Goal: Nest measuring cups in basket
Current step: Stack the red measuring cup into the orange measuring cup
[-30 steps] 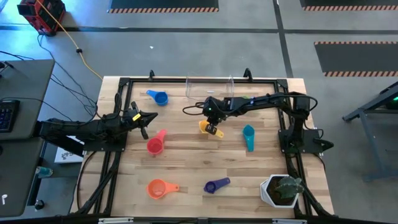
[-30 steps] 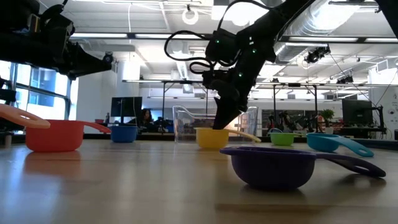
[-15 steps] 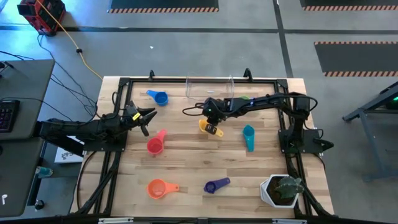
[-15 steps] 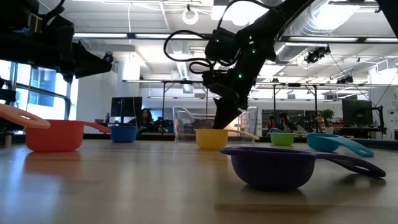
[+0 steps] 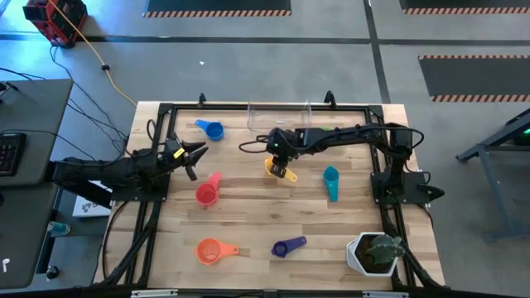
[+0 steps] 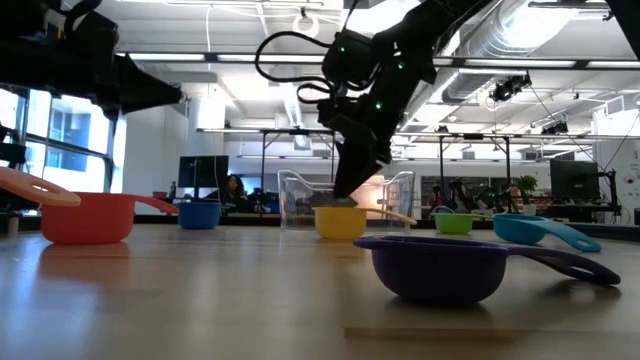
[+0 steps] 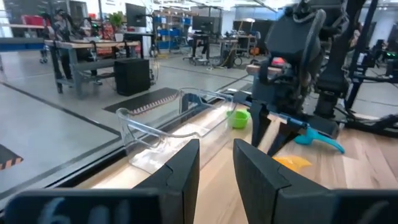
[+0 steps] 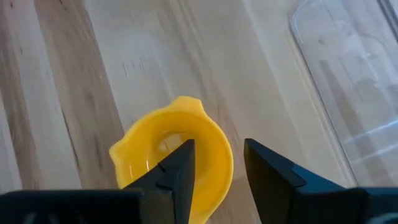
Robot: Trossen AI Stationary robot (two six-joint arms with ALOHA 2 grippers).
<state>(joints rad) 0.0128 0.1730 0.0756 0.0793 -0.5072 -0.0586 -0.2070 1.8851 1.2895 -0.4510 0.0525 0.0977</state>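
The right gripper (image 5: 283, 164) is hanging over the yellow cup (image 5: 273, 170) near the table's middle, fingers parted to a narrow gap. In the right wrist view one finger (image 8: 177, 171) is sitting over the bowl of the cup (image 8: 177, 155) and the other just outside its rim, so the jaws are straddling the wall but holding nothing (the cup is resting flat on the wood). The basket (image 5: 279, 117) is lying just beyond, at the far edge, and looks empty; the green cup (image 6: 453, 223) is sitting just beside it.

The left gripper (image 5: 189, 156) is waiting above the table's left side with fingers slightly parted and empty, near the blue cup (image 5: 212, 129) and the pink cup (image 5: 207, 190).

The remaining cups are lying scattered: teal (image 5: 331, 182) to the right, orange (image 5: 212, 249) and purple (image 5: 286, 246) along the near edge.

By my reading, the step in hand is the first pickup, the yellow cup. The next move calls for dropping slightly, pinching the rim wall firmly, then lifting clear of the basket's wall and setting the cup upright inside.
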